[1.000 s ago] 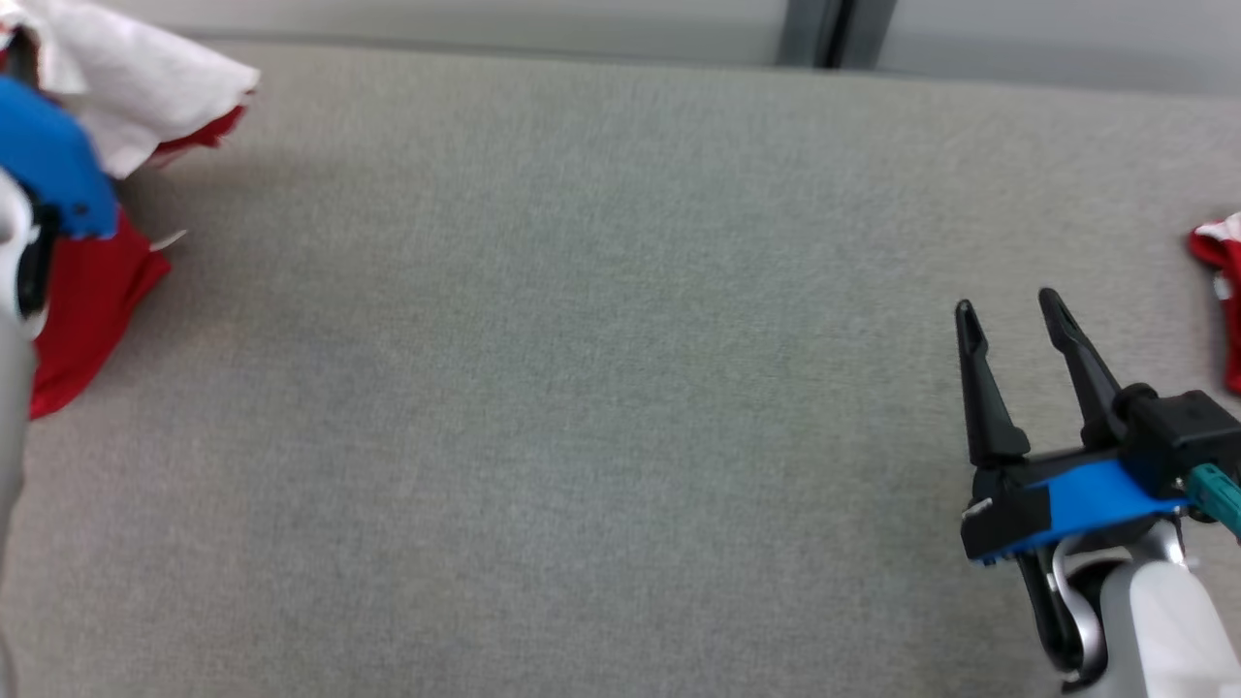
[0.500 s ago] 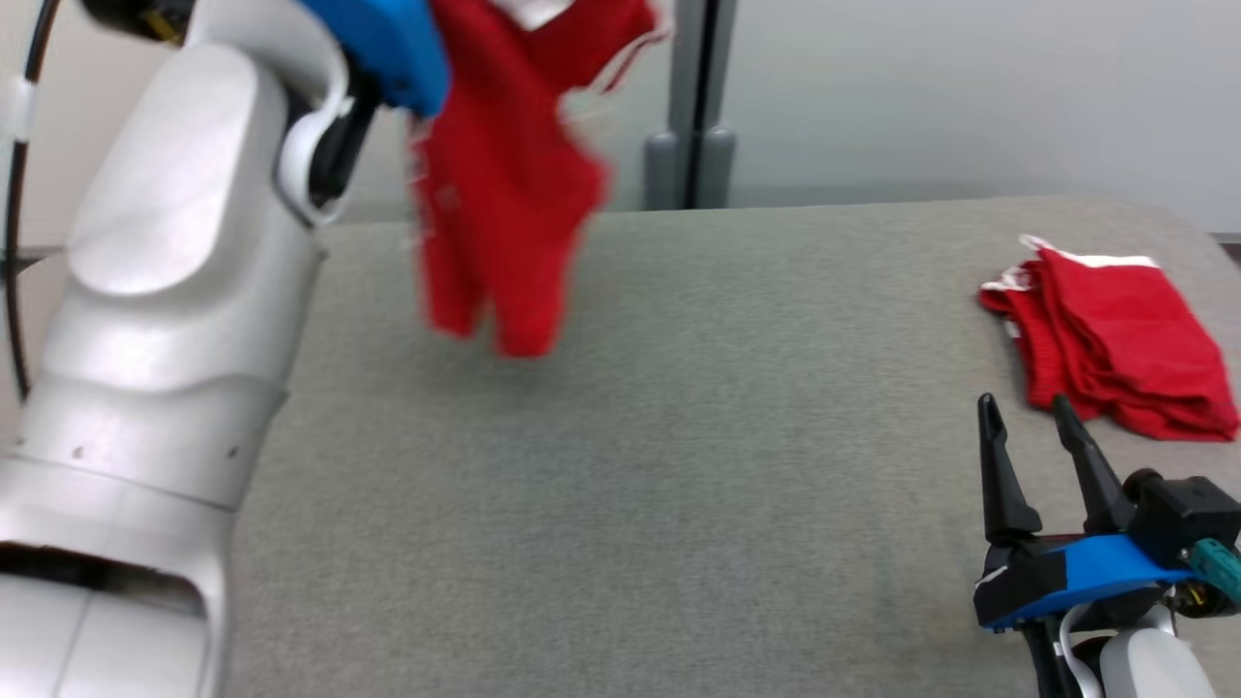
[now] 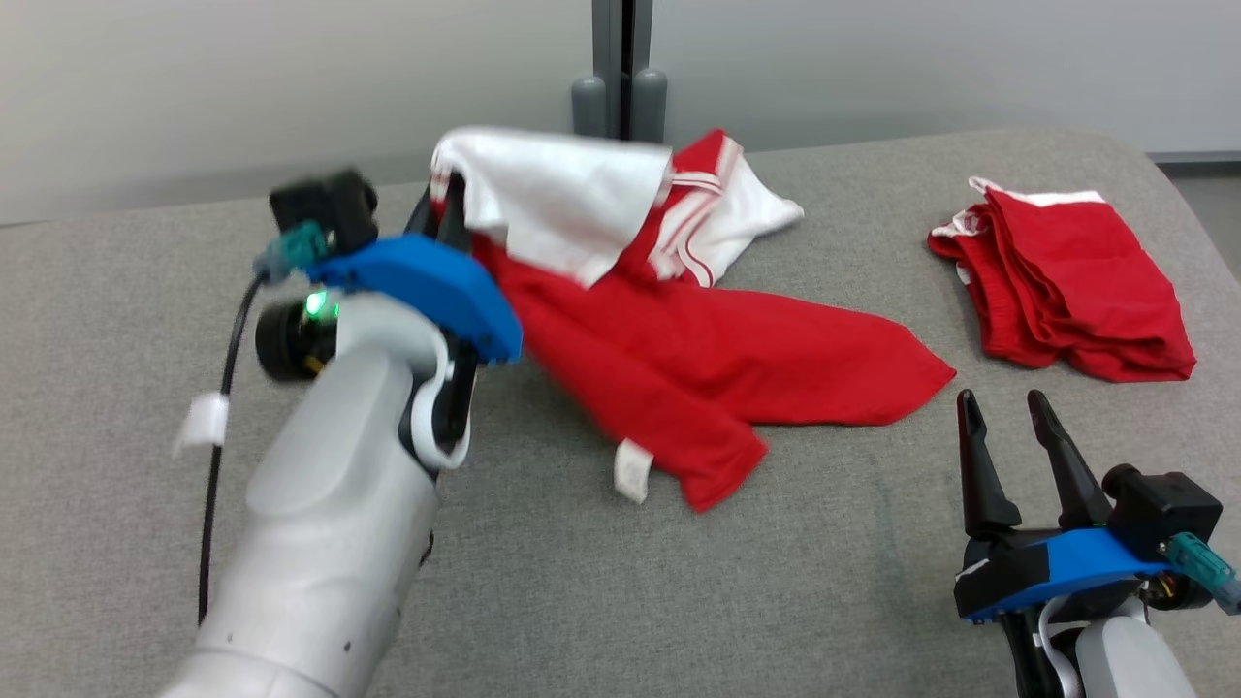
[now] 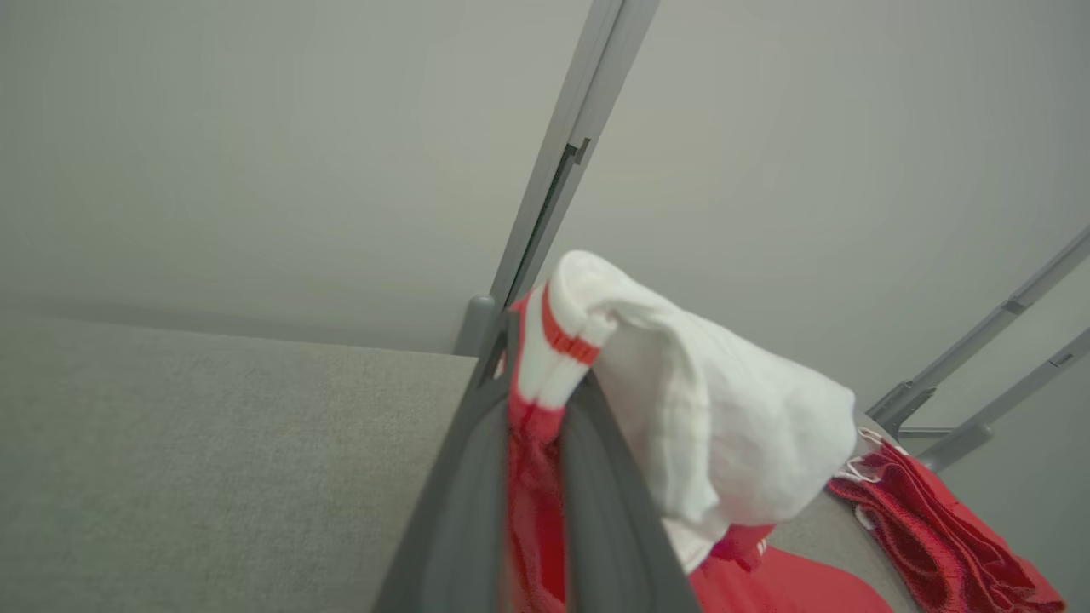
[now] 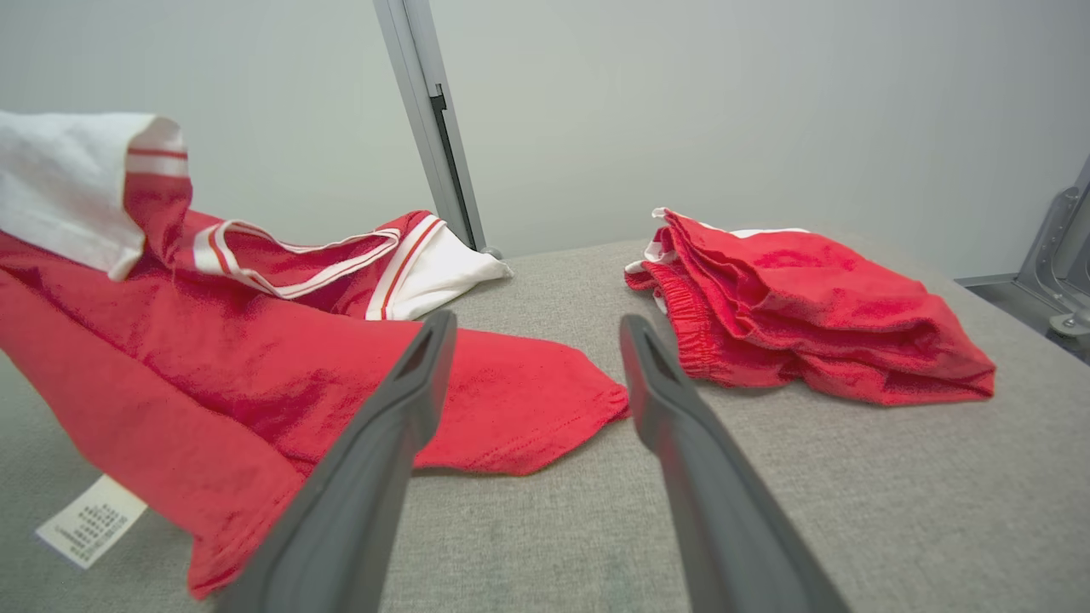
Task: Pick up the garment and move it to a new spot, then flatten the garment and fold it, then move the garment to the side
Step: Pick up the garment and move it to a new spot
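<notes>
The red knit garment with white panels and red-and-white striped trim lies across the middle of the grey fabric-covered desk, towards its far side. One bunched end is lifted clear of the surface. The left fingers are pinched nearly together on that raised end. In the left wrist view the two dark fingers sandwich a strip of red cloth, and a striped white cuff and a puffed white fold spill over their tips. From this grip the cloth slopes down to the right and nearer and spreads on the desk in wrinkled red layers. One white striped piece is turned out on the far side, and a pointed red corner reaches to the right. A small white printed label hangs at its near edge. The right fingers stand wide apart and hold nothing, low at the near right, just short of that red corner. A second, loosely folded red garment with a white edge sits at the far right, apart from the first.
</notes>
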Controlling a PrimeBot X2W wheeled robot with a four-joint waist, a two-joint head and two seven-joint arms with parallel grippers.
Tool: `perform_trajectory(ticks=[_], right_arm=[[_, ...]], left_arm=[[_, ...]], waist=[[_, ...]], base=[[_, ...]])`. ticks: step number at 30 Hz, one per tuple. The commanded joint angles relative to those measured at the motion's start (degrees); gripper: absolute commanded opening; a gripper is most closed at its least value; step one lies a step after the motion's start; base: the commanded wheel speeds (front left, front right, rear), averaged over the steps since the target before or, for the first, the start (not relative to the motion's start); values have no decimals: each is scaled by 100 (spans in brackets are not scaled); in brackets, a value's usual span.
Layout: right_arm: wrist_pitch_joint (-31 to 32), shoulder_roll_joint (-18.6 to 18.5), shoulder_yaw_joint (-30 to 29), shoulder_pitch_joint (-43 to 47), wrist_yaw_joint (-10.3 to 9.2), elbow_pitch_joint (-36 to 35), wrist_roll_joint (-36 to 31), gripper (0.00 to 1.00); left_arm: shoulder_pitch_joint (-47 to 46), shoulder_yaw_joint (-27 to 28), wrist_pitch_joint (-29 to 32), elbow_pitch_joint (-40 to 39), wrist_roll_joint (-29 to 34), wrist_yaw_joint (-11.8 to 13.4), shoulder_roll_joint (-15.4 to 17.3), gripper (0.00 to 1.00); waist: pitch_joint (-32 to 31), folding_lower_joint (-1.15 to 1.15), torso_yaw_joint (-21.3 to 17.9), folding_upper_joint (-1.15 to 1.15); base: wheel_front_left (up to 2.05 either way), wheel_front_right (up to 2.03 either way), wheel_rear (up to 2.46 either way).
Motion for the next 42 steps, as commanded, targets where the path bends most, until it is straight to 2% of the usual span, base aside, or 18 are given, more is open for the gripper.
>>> perform_trajectory(ticks=[1,7,13,17,19,20,29,36,42], right_arm=[[-57,-17,11,-104,1,47,20,100],[-111,-16,-54,-255,1,107,-103,100],[-115,-16,-59,-339,1,84,-160,100],[-101,-16,-49,-328,1,96,-196,100],[-85,-16,-52,-305,1,108,-213,100],[-74,-17,-50,-286,1,113,-224,100],[-14,-17,-148,-35,1,244,-329,100],[75,-17,-153,272,1,211,-329,100],[164,-17,-88,637,1,109,-407,100]], left_arm=[[373,61,-257,239,-79,136,-15,0],[1039,244,-800,863,-244,448,-25,0],[1159,313,-881,899,-396,463,-22,0],[1084,386,-881,723,-158,501,-22,0],[1110,292,-882,653,126,502,-25,46],[1145,233,-881,634,252,465,-24,100],[1433,238,-883,176,704,215,-23,100],[1972,196,-883,-353,1023,149,-23,100],[2635,199,-883,-827,1371,159,169,100]], waist=[[100,-1,10,0],[344,-1,53,0],[427,-1,148,0],[397,-1,233,0],[348,-1,279,0],[321,-1,299,0],[-190,-1,652,0],[-705,-1,911,0],[-922,-1,1042,0]], base=[[0,0,0],[0,0,0],[0,0,0],[0,0,0],[0,0,0],[0,0,0],[0,0,0],[0,0,0],[0,0,0]])
